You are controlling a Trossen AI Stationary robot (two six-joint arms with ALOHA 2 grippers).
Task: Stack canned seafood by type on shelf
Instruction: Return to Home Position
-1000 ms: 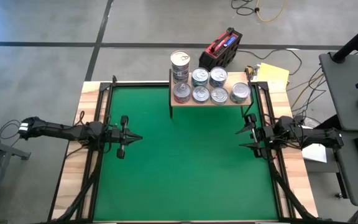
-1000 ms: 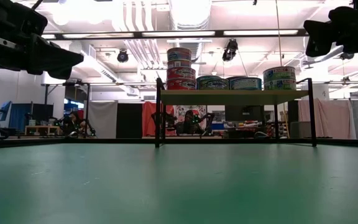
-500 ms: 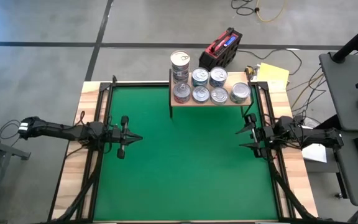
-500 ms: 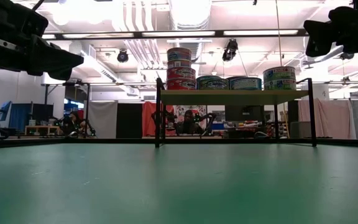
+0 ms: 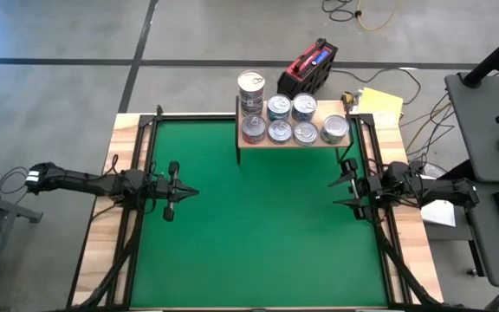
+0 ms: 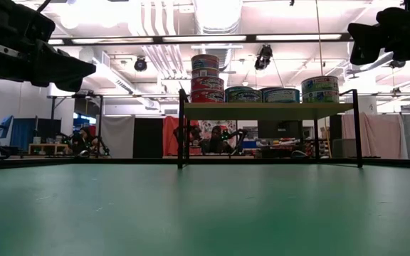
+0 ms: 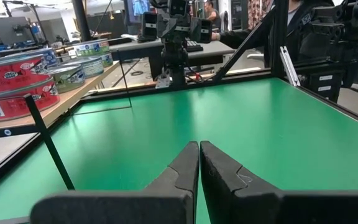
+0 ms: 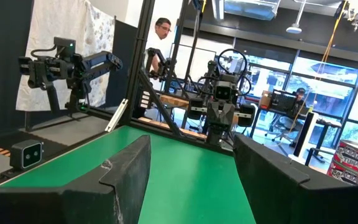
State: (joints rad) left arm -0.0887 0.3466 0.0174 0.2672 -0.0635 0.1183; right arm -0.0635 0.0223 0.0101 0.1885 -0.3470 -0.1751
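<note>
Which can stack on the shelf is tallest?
The left-end stack on the shelf: four cans high in the low view. The right-end stack is two high, and the middle cans sit lower.

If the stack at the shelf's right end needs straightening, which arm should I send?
Right. The right gripper sits open on that side of the green mat, nearer the right-end stack on the shelf; the left gripper is shut and farther off.
</note>
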